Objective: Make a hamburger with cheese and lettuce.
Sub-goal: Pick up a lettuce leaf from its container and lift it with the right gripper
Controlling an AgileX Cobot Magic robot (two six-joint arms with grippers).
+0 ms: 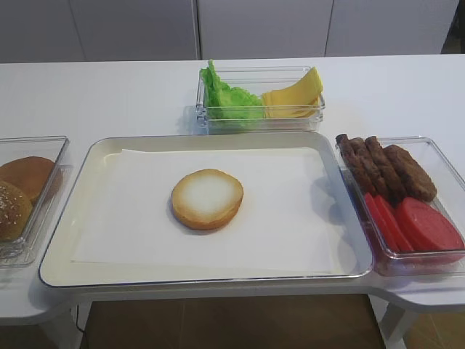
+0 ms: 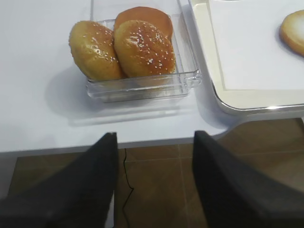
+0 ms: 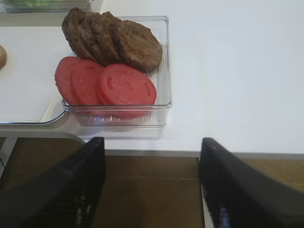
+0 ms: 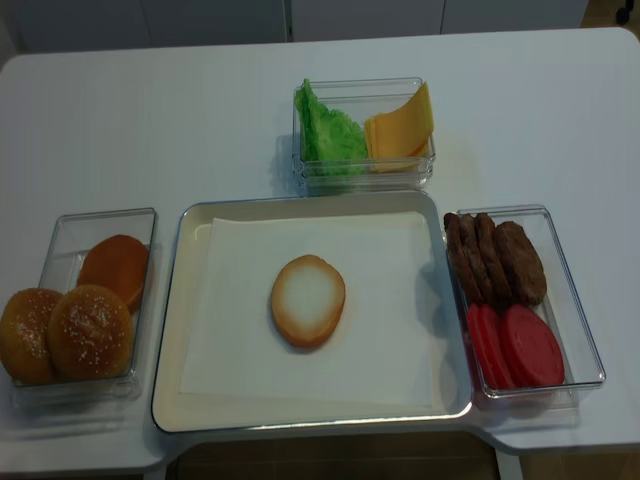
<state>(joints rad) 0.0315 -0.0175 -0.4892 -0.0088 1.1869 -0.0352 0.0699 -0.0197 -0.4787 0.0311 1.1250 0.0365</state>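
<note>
The round bun half (image 1: 207, 198) has a whitish face and golden-brown rim. The ruffled lettuce leaf (image 1: 227, 97) is bright green, the cheese slices (image 1: 294, 94) pale yellow, the tomato slices (image 3: 105, 84) red, and the patties (image 3: 113, 39) dark brown.

No readable text, labels, brands, numbers or signs in any view, none on the clear containers (image 4: 525, 390), none on the tray (image 1: 65, 254), none on the white paper liner (image 1: 276, 240), none on the table (image 4: 150, 120)
</note>
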